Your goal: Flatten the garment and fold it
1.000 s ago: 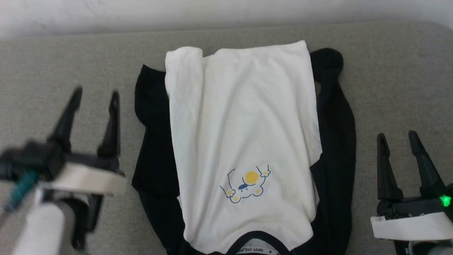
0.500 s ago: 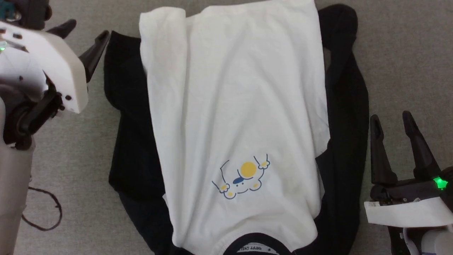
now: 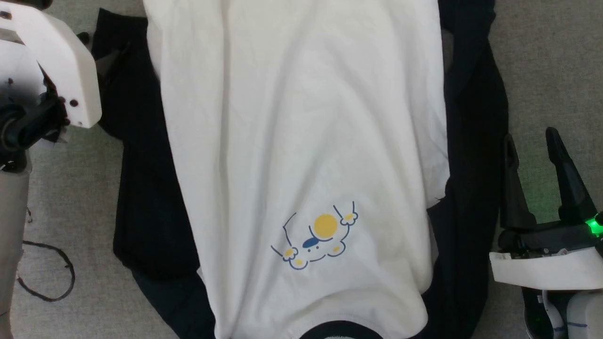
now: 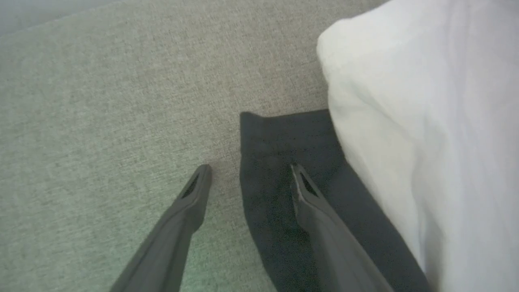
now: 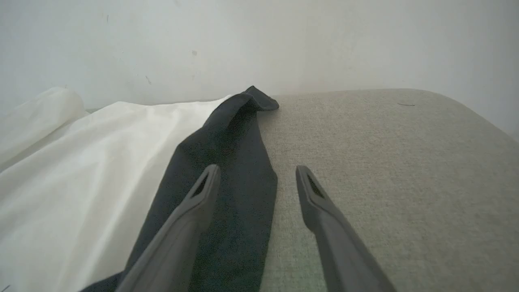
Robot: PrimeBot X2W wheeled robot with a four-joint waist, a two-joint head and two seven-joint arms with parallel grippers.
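Fingers (image 4: 190,202) spread wide on both grippers, nothing held.
Garment (image 3: 301,117) lies print-up on grey fabric surface (image 3: 556,70), collar toward robot; L gripper (image 4: 250,169) straddles a black sleeve (image 4: 275,142) edge, R gripper (image 5: 258,169) same w/ other sleeve.

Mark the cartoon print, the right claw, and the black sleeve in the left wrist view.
cartoon print (image 3: 325,226): head view, its yellow circle.
right claw (image 3: 529,133): head view, midway between fingertips.
black sleeve (image 4: 275,138): left wrist view, flat part near its corner.

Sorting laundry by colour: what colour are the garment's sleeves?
Black; the sleeves show best in the head view.
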